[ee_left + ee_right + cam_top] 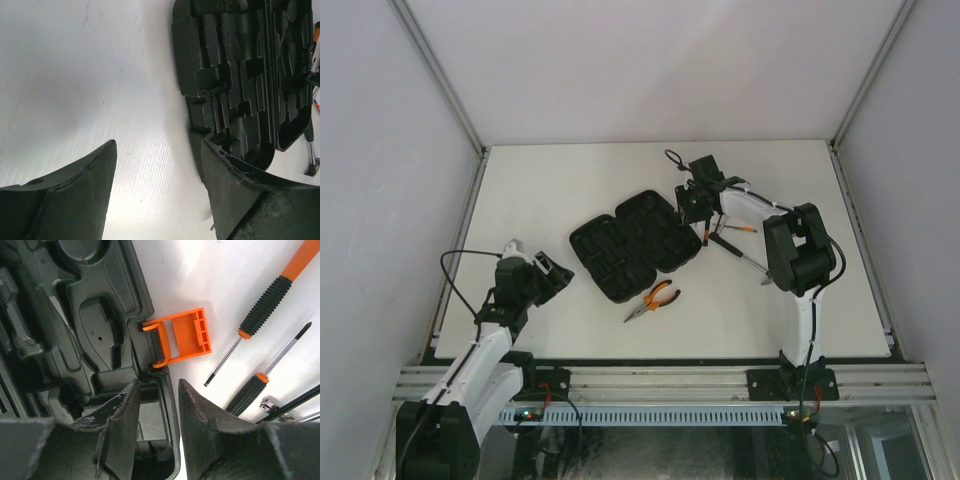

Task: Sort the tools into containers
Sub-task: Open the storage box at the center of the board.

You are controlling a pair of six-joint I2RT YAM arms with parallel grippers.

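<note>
The black tool case [635, 245] lies open in the middle of the table, its moulded slots empty. My right gripper [695, 205] is at its right edge. In the right wrist view the gripper [158, 385] is open and straddles the case rim [167, 405] just below the orange latch [187, 335], one finger inside and one outside. Two orange-and-black screwdrivers [265, 305] [247, 390] lie on the table right of the latch. The orange-handled pliers [653, 299] lie in front of the case. My left gripper [555, 275] [159, 145] is open and empty, left of the case [235, 75].
More thin tools lie in a cluster [745, 255] between the case and the right arm's base; a metal-ended one shows in the right wrist view [272, 405]. White walls enclose the table on three sides.
</note>
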